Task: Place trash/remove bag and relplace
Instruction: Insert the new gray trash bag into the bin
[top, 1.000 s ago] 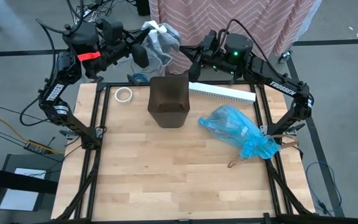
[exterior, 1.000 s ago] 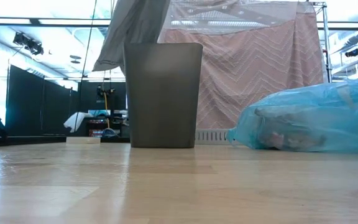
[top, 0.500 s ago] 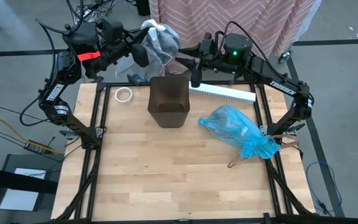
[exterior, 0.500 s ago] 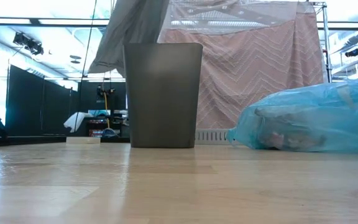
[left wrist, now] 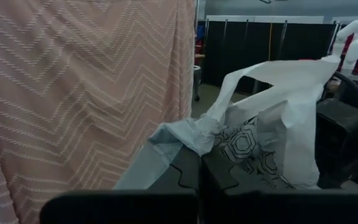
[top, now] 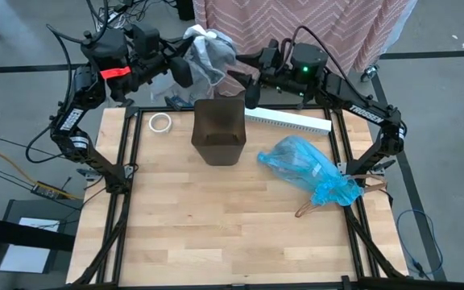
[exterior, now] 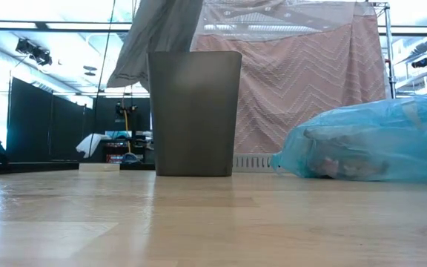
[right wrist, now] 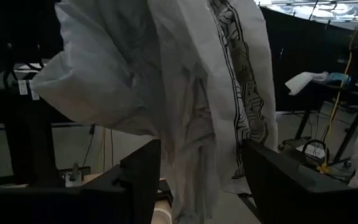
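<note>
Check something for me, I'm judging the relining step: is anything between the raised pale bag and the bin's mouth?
Nothing visible does. The pale bag hangs from the left claw just beyond the bin, whose mouth looks uncovered. The right claw is open beside it; the full blue bag lies apart on the table.

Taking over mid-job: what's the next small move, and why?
Probably close the right gripper on the pale bag: its open fingers straddle the hanging plastic, the left gripper holds it above the empty bin, and the full blue bag is already out.
</note>
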You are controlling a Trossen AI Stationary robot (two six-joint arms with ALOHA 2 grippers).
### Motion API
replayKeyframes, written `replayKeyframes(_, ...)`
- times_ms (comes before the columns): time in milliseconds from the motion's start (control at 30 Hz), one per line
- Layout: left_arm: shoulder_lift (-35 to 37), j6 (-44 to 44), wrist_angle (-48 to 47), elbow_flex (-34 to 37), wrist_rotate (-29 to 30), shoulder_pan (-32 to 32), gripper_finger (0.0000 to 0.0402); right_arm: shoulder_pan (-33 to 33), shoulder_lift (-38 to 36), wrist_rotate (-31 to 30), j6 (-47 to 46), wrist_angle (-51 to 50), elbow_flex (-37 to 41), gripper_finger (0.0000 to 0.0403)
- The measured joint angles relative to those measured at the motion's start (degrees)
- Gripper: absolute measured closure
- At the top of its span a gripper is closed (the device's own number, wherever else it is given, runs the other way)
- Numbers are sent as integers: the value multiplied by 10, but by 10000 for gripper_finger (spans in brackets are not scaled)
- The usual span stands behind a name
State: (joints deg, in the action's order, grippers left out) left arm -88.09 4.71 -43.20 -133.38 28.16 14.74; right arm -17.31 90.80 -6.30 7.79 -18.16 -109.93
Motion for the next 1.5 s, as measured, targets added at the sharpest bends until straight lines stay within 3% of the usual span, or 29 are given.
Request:
replayKeyframes(600, 0, 0, -26, 0, 3, 2, 400, -11, -3, -1, 39, 22, 0, 216)
replayKeyframes(767, 0, 0, -26, 0, -20, 2, 400, -17, 0, -1, 39, 21, 0, 267)
replayKeyframes(967, -5, 7, -26, 2, -53, 2, 400, -17, 0, -30, 44, 22, 0, 388)
replayKeyframes(1267, -5, 13, -14, -2, -35, 25, 400, 16, -12, -34, 55, 1, 0, 403)
replayKeyframes(1400, -3, 66, 27, -15, -44, 44, 400, 55, -38, -88, 86, 3, 0, 403)
replayKeyframes(1500, -2, 120, 69, -16, -84, 55, 400, 82, -66, -153, 134, 8, 0, 403)
